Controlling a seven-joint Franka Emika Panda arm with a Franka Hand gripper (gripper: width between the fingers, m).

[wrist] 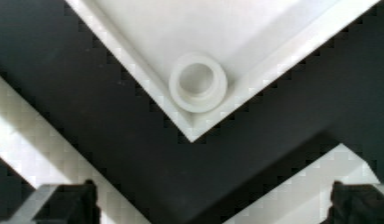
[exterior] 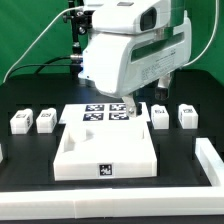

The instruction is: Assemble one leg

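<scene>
Four small white legs with tags stand in a row behind the slab: two on the exterior view's left (exterior: 20, 121) (exterior: 46, 120) and two on the right (exterior: 160, 116) (exterior: 186, 115). The big white slab (exterior: 105, 150) lies in front. My gripper (exterior: 128, 106) hangs by the slab's near right corner, apart from every leg. In the wrist view the gripper (wrist: 210, 205) is open and empty, with its dark fingers (wrist: 64, 205) wide apart. Beyond them is a slab corner (wrist: 260, 40) with a round socket (wrist: 198, 83). No leg shows in the wrist view.
The marker board (exterior: 100, 113) lies flat just behind the slab, partly under the arm. A white rail (exterior: 210, 160) runs along the exterior view's right edge of the black table. Cables hang behind the arm.
</scene>
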